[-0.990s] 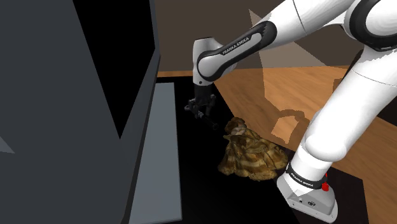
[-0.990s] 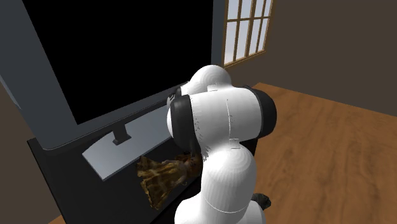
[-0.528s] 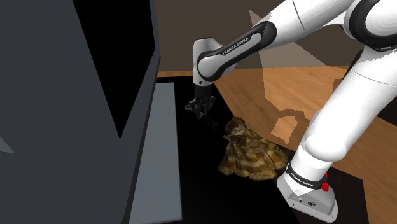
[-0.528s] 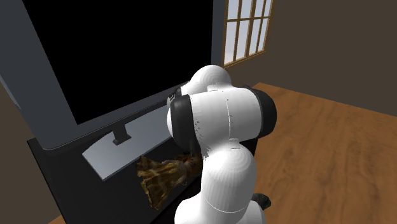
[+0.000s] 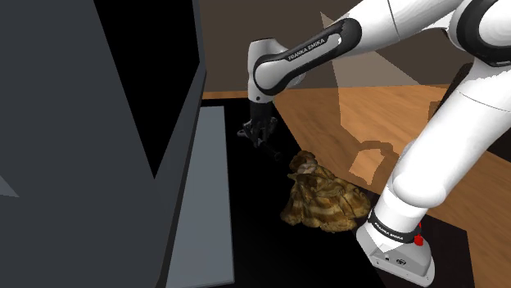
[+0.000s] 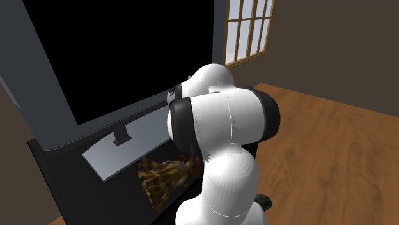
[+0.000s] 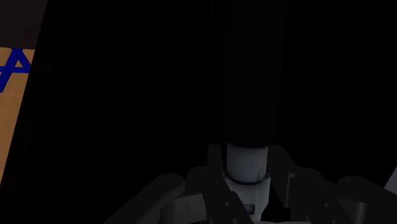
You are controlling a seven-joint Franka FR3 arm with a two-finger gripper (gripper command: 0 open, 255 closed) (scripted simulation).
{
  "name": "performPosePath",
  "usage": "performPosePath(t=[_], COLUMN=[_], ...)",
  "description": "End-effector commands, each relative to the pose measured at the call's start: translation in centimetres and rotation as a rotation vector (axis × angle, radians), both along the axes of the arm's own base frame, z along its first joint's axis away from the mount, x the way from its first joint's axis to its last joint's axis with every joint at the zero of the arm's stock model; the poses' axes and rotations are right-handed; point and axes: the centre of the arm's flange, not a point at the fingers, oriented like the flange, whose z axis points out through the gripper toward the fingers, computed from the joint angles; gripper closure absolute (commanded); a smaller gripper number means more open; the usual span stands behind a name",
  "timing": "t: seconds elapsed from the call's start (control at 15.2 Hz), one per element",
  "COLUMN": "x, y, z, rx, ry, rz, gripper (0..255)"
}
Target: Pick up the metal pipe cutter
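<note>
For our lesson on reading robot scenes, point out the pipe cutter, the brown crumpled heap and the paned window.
pipe cutter (image 7: pixel 248 162): wrist view, on its pale grey end.
brown crumpled heap (image 5: pixel 323 196): shoulder view, on the middle of its folds.
paned window (image 6: pixel 249 32): second exterior view, on a middle pane.

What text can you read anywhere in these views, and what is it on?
"FRANKA EMIKA": on the arm's dark forearm band, shoulder view.
Lettering on the dark base band low on the arm: too small to read.
Blue mark on the tan surface, wrist view: cut off, unreadable.
</note>
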Motion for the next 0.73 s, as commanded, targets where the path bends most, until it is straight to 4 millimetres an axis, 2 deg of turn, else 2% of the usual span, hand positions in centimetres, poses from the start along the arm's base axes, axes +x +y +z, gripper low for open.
performPosePath(t=[0.0,0.53,0.66], x=[0.0,0.0,0.0], y=[0.0,0.0,0.0], z=[1.0,5.2,5.3], rx=[0.0,0.0,0.0], ry=[0.0,0.0,0.0], rz=[0.0,0.0,0.0], gripper=[255,255,255])
